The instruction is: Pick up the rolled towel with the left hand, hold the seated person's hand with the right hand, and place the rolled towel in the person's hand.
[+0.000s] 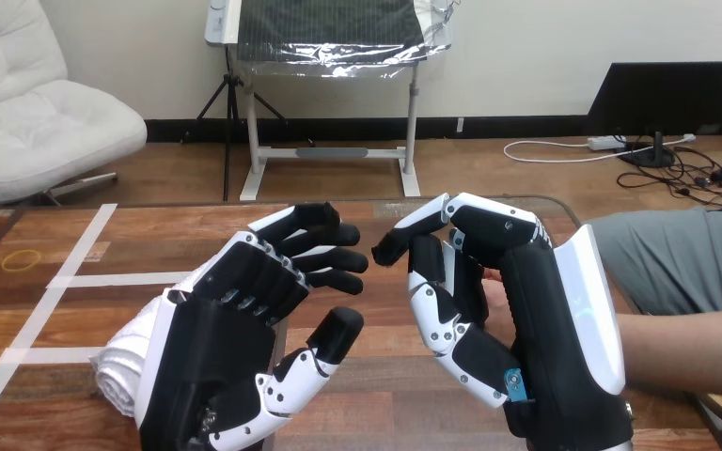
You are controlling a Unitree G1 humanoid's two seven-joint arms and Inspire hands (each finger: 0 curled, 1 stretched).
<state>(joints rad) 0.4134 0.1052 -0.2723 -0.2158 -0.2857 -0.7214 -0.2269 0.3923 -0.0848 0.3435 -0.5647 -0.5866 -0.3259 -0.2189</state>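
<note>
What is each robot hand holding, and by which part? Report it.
The left robot hand holds nothing: its fingers are loose, and the rolled towel lies behind its heel. The right robot hand is in front of the person's hand; a grip cannot be told.

Rolled towel (124, 365) is cloth; table (56, 324) glossy wood.

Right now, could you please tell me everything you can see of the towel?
The towel is white, soft-looking cloth rolled into a thick roll. It lies on the wooden table at the near left, its end against a white tape line. Only its left end and part of its upper side show, with the folds of the roll visible. The left hand is in front of it and hides the rest. I cannot tell whether that hand touches it.
</note>
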